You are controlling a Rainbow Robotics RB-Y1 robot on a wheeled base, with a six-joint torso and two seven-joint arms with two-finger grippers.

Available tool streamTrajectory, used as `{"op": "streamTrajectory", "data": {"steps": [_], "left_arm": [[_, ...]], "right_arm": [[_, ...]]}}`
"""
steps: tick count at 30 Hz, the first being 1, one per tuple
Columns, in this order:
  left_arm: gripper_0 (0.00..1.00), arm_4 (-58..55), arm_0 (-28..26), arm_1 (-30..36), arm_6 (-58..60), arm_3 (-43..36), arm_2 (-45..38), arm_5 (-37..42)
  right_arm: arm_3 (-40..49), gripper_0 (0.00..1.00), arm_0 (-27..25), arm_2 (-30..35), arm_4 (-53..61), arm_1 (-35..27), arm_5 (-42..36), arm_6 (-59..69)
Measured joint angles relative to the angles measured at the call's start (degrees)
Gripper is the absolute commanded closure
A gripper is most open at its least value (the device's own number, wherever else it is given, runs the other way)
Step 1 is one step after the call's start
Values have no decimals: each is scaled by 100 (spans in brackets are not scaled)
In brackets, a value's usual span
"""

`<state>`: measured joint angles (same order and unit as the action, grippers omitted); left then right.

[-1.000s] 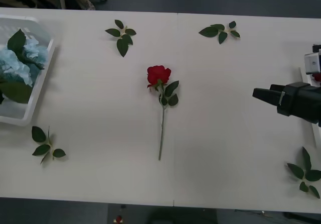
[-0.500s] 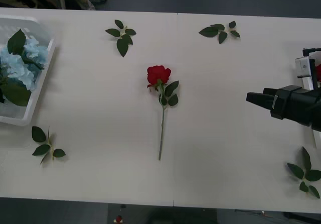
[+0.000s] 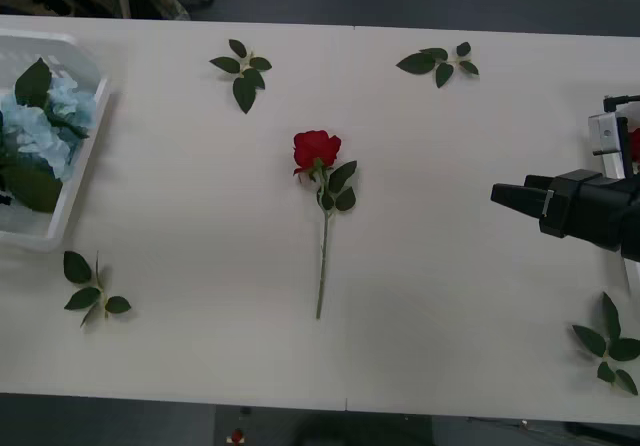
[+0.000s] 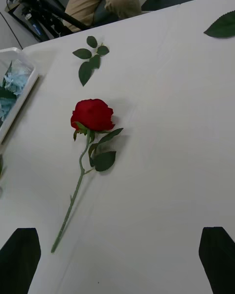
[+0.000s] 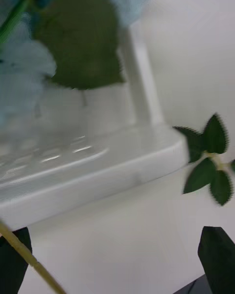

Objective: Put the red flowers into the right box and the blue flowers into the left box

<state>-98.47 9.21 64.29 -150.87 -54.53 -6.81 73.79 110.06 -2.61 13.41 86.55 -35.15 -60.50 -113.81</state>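
Red is what you are after: one red rose (image 3: 317, 150) lies alone mid-worktop (image 3: 450, 226), bloom toward the far edge, stem running back toward you. Your right end effector (image 4: 117, 255) hangs off to the right of it, well apart, fingers spread wide and empty. I judge the best grip is on the bare lower stem (image 4: 68, 210), below the leaves, jaws across it so it cannot roll. Come in low and square, then carry it to the right box (image 3: 612, 126), whose edge peeks past the arm at the worktop's right margin.

Your left end effector (image 5: 117, 259) hovers by the left box (image 3: 75, 176), fingers apart; a thin stem crosses one finger, and I cannot tell whether it is gripped. Blue flowers (image 3: 45, 126) already sit in that box.

Loose leaf sprigs (image 3: 242, 69) dot the worktop, none near the rose. Nothing blocks your approach.
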Motion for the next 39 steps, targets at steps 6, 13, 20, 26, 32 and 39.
{"op": "streamTrajectory", "data": {"steps": [6,13,20,26,32,39], "left_arm": [[0,-1031,-30,1,-36,-584,0,492],[0,-1490,-30,1,-35,-1210,0,511],[0,-1904,-14,137,-24,-1610,0,511],[0,-1349,446,122,1765,-2322,0,511],[0,-310,1107,-500,2777,-3032,0,511],[0,503,1357,-1763,4211,-3592,124,336]], "right_arm": [[1,5,5,-1,2,0,0,0],[1,5,5,-1,6,0,0,0],[1,5,5,-2,13,0,3,0],[1,5,5,-2,16,0,29,0],[2,5,7,-3,22,0,97,0],[2,5,8,-3,23,0,97,0]]}}
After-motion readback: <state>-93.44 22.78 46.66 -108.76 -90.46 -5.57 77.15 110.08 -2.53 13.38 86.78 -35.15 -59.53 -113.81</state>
